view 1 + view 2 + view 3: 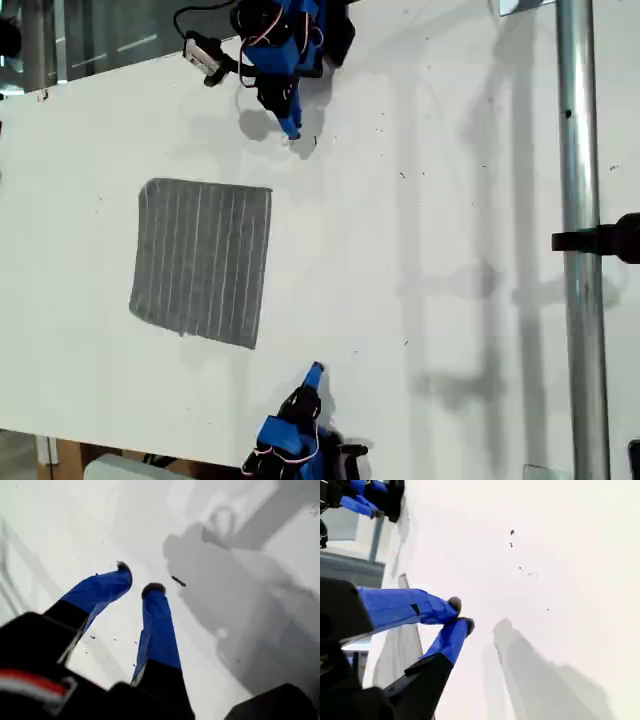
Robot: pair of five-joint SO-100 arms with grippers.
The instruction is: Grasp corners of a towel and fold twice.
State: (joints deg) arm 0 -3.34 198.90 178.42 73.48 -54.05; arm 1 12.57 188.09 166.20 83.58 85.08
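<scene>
The grey towel [200,260] with thin pale stripes lies flat and unfolded on the white table, in the exterior view's left half. All of its corners rest on the table, untouched. My first gripper [293,130] [137,579] hovers over bare table beyond the towel's far right corner as the exterior view shows it, with a narrow gap between its blue fingers and nothing in it. My second gripper [315,372] [461,614] sits near the table's front edge, past the towel's near right corner, tips together and empty. A grey strip of the towel [395,655] shows beside it.
A metal pole [580,250] with a black clamp [605,240] runs down the exterior view's right side. A small dark speck [178,581] lies on the table just past the first gripper's tips. The other arm [365,497] shows far off in the second wrist view.
</scene>
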